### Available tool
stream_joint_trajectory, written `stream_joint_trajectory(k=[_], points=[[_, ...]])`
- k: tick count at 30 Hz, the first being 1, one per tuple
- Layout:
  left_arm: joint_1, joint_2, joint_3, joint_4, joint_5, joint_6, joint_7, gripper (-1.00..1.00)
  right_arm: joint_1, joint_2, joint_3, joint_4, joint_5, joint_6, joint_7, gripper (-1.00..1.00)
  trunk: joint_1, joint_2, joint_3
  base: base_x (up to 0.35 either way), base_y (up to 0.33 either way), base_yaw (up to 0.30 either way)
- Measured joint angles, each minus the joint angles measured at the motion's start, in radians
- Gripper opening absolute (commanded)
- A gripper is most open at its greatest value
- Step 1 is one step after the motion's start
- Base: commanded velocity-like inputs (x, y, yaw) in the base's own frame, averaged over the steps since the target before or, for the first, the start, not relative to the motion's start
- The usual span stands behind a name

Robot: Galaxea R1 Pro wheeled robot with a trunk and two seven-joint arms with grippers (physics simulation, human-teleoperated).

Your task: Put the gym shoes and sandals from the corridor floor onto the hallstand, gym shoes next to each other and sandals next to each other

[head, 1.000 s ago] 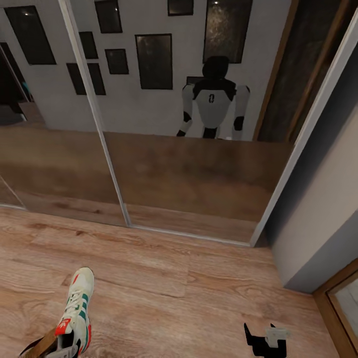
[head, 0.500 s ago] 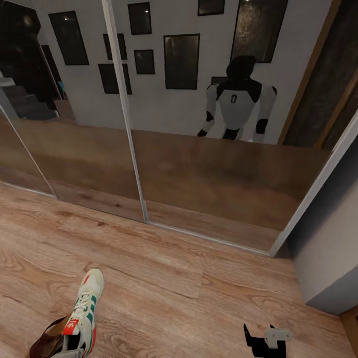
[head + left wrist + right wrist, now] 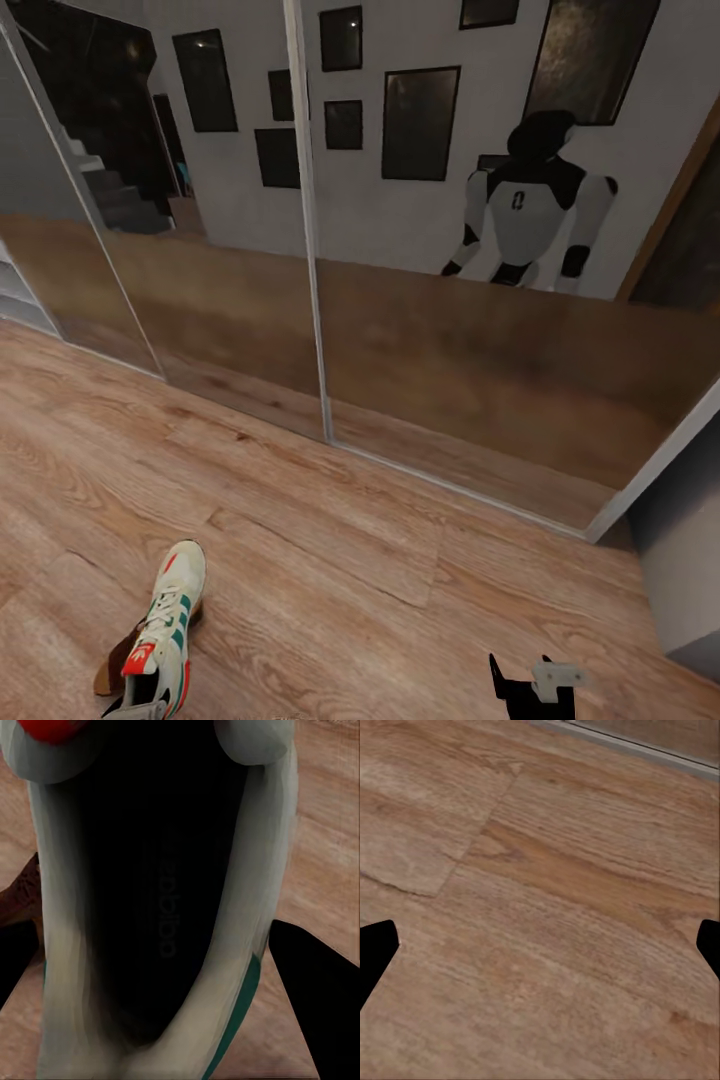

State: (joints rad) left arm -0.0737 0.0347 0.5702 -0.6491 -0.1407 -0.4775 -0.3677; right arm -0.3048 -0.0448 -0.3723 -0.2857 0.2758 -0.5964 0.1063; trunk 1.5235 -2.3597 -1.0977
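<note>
One gym shoe (image 3: pixel 160 630) counted. One brown sandal (image 3: pixel 120 662), partly hidden behind it. Three mirrored door panels (image 3: pixel 210 250). Seven dark picture frames (image 3: pixel 420 122) reflected, one robot reflection (image 3: pixel 530 205).

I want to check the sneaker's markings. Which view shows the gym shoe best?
The head view: the gym shoe shows whole, stripes and tongue patch visible. The left wrist view has its dark opening, too close.

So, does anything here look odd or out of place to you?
Yes: a gym shoe sits at the head view's lower left with a brown sandal tucked under it. The left wrist view looks straight into the shoe, dark fingers on either side. The right hand hovers open over bare floor.
</note>
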Motion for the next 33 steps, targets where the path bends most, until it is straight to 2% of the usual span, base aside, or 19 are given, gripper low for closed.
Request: stream_joint_trajectory(k=[14, 33], points=[[0.000, 0.000, 0.012, -0.008, 0.002, 0.003, 0.004, -1.00, 0.000, 0.000, -0.001, 0.000, 0.000, 0.000, 0.000, 1.00, 0.000, 0.000, 0.000, 0.000, 0.000, 0.269], [-0.001, 0.002, 0.010, -0.002, 0.015, 0.001, 0.005, -1.00, 0.000, 0.000, 0.000, 0.000, 0.000, 0.000, 0.000, 1.00, 0.000, 0.000, 0.000, 0.000, 0.000, 0.269]])
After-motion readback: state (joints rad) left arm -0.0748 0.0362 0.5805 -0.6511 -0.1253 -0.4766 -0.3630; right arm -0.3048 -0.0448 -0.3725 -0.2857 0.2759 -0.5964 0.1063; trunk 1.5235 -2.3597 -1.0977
